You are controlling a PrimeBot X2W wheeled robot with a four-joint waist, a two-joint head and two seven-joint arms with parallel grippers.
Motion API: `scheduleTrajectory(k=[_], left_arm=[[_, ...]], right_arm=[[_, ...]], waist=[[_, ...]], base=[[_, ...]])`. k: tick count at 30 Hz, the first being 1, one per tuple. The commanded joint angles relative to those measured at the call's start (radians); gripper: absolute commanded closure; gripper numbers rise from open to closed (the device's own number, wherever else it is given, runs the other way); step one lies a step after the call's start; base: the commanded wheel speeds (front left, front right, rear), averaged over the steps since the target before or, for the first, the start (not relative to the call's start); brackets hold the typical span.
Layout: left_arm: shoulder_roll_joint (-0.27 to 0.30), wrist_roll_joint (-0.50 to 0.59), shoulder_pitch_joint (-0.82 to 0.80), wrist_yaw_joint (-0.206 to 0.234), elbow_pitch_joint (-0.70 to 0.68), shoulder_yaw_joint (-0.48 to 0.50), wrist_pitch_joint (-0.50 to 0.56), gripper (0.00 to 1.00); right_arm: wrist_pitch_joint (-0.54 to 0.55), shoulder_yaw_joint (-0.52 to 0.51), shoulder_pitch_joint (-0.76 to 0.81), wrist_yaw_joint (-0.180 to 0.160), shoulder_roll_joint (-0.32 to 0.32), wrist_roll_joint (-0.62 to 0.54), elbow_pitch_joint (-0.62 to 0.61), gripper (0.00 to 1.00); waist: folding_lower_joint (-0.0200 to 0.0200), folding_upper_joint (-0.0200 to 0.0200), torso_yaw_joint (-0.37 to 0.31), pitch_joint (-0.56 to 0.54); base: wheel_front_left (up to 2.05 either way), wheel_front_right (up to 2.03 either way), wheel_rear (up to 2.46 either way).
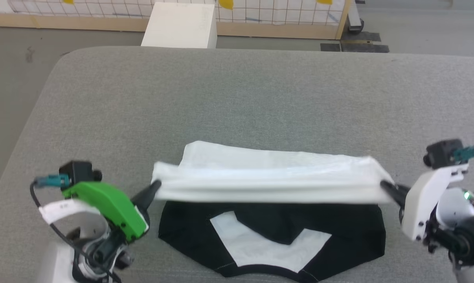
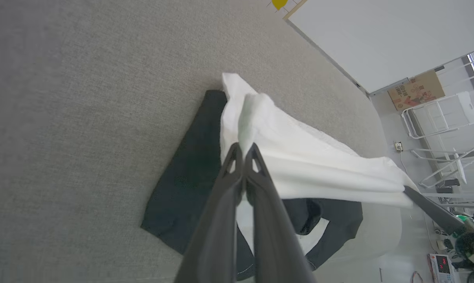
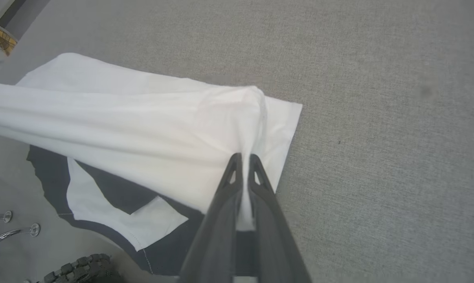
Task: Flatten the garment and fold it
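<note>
The garment [image 1: 268, 177] lies on the grey padded table [image 1: 237, 98], its white panel lifted into a taut band across the middle. Its black part with white patches [image 1: 339, 232] rests flat nearer me. My left gripper [image 1: 157, 184] is shut on the white band's left end, seen up close in the left wrist view with the garment [image 2: 319, 169] pinched at the gripper [image 2: 243, 147]. My right gripper [image 1: 383, 184] is shut on the band's right end; in the right wrist view the gripper [image 3: 243, 157] clamps the white cloth of the garment [image 3: 142, 129].
A white box [image 1: 180, 25] stands on the floor beyond the table's far edge, before a wood-framed grid fence [image 1: 284, 19]. Broad bare grey table surface stretches beyond the garment. A folding chair frame [image 2: 441, 118] and a cardboard box [image 2: 416, 90] sit off the table.
</note>
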Motion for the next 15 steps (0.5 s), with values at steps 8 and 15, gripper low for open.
scheduleTrajectory(k=[8,15], left_arm=[[-0.016,0.017,0.11,0.029,0.075,-0.003,-0.022,1.0],[-0.027,0.034,0.105,0.037,0.21,-0.025,-0.036,1.0]], right_arm=[[0.013,-0.006,0.133,-0.002,0.045,-0.034,-0.008,1.0],[-0.014,0.014,0.167,-0.002,0.08,-0.065,0.046,1.0]], waist=[[0.0001,0.0,-0.015,0.02],[0.0001,0.0,-0.02,0.042]], base=[[0.0,0.0,0.0],[0.0,0.0,0.0]])
